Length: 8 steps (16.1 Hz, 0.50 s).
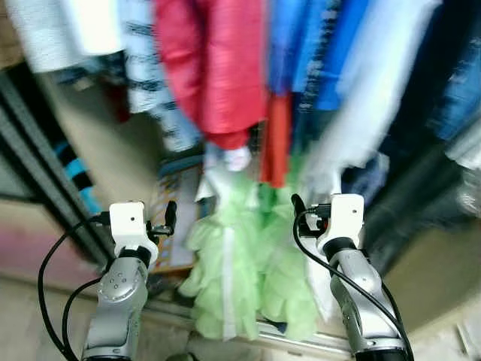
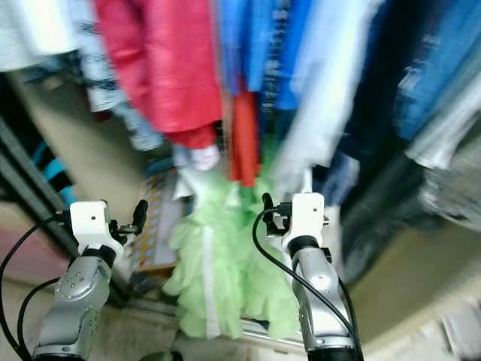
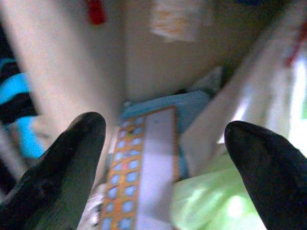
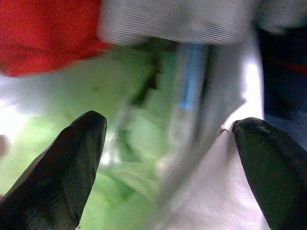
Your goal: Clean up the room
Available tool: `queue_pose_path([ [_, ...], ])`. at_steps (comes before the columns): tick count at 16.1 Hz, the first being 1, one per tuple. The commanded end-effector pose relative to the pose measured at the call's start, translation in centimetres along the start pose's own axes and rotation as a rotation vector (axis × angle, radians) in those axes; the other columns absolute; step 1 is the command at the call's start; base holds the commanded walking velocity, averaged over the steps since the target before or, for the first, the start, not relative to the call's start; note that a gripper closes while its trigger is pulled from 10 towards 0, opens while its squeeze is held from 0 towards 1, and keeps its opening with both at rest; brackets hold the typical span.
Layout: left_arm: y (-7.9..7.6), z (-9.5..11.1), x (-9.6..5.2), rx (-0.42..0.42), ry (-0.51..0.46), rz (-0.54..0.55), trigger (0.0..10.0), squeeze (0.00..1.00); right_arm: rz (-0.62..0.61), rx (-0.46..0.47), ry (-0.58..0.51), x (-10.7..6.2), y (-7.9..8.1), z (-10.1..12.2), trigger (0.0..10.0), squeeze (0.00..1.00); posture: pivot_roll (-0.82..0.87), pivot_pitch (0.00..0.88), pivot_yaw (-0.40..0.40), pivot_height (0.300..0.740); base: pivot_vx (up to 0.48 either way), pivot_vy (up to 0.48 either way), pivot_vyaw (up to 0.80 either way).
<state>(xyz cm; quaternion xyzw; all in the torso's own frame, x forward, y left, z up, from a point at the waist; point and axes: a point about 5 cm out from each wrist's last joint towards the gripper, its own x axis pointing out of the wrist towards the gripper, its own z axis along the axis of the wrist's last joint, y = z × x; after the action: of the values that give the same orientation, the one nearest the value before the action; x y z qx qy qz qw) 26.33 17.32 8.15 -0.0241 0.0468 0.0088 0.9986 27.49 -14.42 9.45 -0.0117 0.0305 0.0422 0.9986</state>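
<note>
I see the pale green ruffled garment (image 1: 248, 263) hanging lengthwise down the wardrobe, between and just beyond my two grippers. The right gripper (image 4: 168, 158) looks nearer to it, the left gripper (image 3: 163, 158) faces a patterned flat box (image 3: 139, 177); both have fingers spread wide, holding nothing. Blur smears the hanging red and blue clothes (image 1: 225, 68), so I can't make out hangers or edges.

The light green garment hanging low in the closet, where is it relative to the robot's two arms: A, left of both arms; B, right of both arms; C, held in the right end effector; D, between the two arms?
D: the light green garment hangs between the left end effector and the right end effector, both open and holding nothing.
</note>
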Motion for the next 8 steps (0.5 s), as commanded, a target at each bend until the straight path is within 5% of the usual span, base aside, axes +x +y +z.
queue_pose_path([
  [1,0.19,-0.15,0.01,0.000,0.005,0.008,10.0,0.00,0.022,-0.012,-0.014,0.20,0.39,0.27,10.0,0.00,0.03,0.000,0.013,0.740,0.000,0.000,0.80],
  [4,-0.21,0.04,0.07,0.016,0.004,-0.022,10.0,0.00,0.028,-0.011,-0.017,0.11,0.35,0.31,10.0,0.00,0.02,0.000,0.014,0.740,0.000,0.000,0.80],
  [6,0.22,0.80,0.05,0.086,-0.017,0.073,10.0,0.00,0.049,-0.024,-0.024,-0.07,0.42,0.53,10.0,0.00,0.03,0.000,0.011,0.740,0.000,0.000,0.80],
  [8,-0.14,0.76,0.06,0.009,-0.035,-0.022,10.0,0.00,0.094,-0.009,-0.034,-0.48,1.02,1.13,10.0,0.00,0.02,0.000,0.010,0.740,0.000,0.000,0.80],
])
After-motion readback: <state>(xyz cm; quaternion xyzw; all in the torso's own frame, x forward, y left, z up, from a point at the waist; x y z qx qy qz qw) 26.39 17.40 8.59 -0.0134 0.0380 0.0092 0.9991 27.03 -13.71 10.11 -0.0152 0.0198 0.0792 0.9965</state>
